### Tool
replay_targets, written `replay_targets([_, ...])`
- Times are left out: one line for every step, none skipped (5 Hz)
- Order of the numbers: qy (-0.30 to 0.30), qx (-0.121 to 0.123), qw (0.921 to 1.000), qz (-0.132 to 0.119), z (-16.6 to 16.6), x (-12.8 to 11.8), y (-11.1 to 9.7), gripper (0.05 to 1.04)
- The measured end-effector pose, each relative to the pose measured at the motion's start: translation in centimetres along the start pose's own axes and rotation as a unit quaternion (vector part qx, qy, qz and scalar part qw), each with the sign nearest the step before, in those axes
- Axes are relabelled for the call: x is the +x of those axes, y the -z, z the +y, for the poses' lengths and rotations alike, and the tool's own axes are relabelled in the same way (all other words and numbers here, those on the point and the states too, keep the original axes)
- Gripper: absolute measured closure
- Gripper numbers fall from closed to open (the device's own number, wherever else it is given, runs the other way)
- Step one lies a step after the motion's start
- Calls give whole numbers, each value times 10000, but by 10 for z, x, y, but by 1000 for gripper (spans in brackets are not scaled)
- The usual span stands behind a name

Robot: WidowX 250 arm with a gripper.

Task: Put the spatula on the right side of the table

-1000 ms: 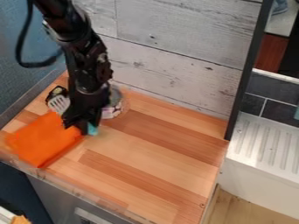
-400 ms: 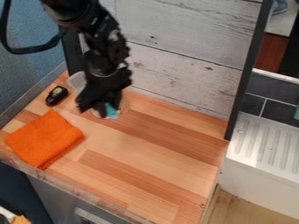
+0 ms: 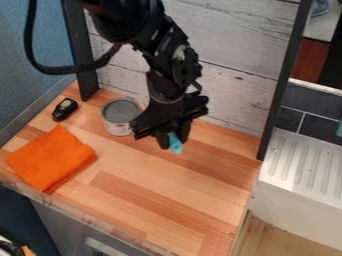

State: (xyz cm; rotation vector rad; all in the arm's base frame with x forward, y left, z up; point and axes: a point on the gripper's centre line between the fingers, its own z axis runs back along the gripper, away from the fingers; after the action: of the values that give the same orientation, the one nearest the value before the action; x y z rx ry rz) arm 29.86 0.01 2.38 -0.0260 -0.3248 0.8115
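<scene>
The spatula (image 3: 176, 146) is over the back-middle part of the wooden table, its smooth, rounded teal handle end pointing down; the rest of it is hidden. Whether the tip touches the boards, I cannot tell. The black gripper (image 3: 173, 139) has its two blunt fingers closed on that handle, one to each side, parted only by its thickness. The jointed, glossy black arm (image 3: 177, 57) slants down from the top edge, and a thick black cable (image 3: 57, 71) loops out beside it.

Just left of the gripper stands an upright round can (image 3: 117, 125), with a dull grey top inside a raised metal rim and a pale, printed side. Farther left lies a small black object (image 3: 65, 109), oblong with rounded ends. Nearer the front is an orange cloth (image 3: 51, 158), soft, matte and folded into a rough square.

The table (image 3: 170, 187) is striped in light and reddish wood, backed by whitewashed, knotty planks (image 3: 234, 92). Off to the right sits a white ribbed drainboard (image 3: 307, 165).
</scene>
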Motion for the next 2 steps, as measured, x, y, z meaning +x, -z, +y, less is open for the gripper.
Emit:
replay_targets([1117,-79,9936,129,-6,-32,4,762])
replay_targets([1692,-55,9851,318,1,-54,12,762])
